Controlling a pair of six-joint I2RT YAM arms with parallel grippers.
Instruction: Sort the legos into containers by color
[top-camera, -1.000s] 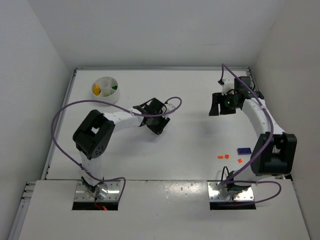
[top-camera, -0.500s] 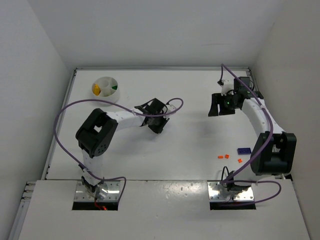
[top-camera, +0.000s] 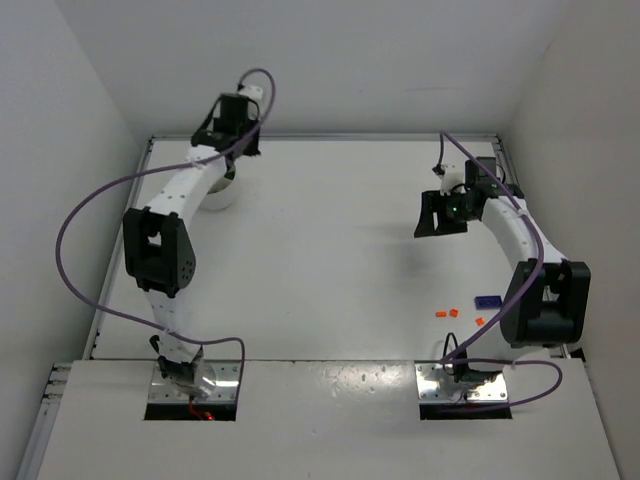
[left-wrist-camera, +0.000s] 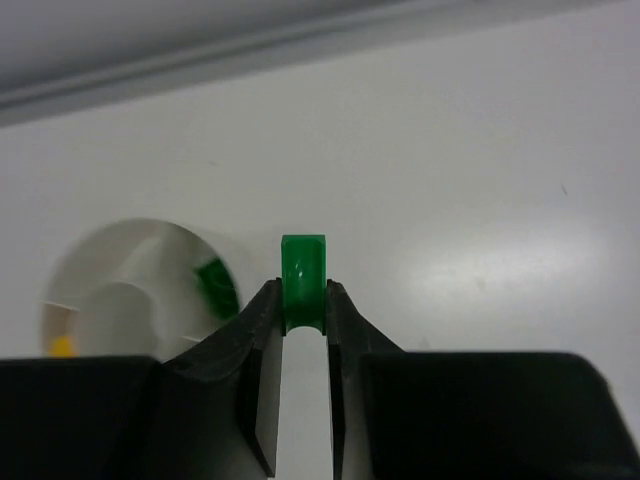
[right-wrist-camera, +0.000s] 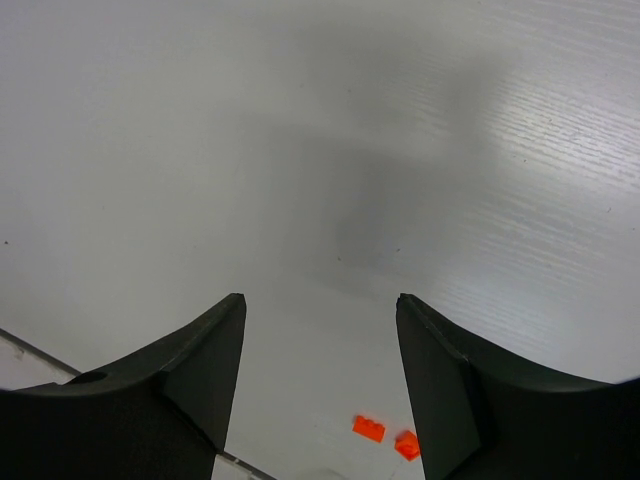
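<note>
While the left gripper (left-wrist-camera: 303, 296) was clenched on a green lego (left-wrist-camera: 303, 262), we saw in its wrist view that the white dish (left-wrist-camera: 150, 228) sat at the left of the frame, just beside the jaws and not under them. The brick stood out past the fingertips, its long side running up the frame in line with the fingers. A green piece (left-wrist-camera: 215, 287) already lay in the dish section nearest the jaws, just left of the held brick, and a yellow piece (left-wrist-camera: 62, 346) lay at the far left. We judged that the drop turned on that small offset: the jaws had to shift left in the frame before letting go, or the brick would land outside the wall.

In the overhead view this arm reached to the upper left, hiding most of the dish. The right gripper (top-camera: 441, 213) hung at the centre right with its jaws spread and nothing between them. It was the nearer arm to the orange legos (top-camera: 447, 313) and blue lego (top-camera: 487, 300) at the lower right.
</note>
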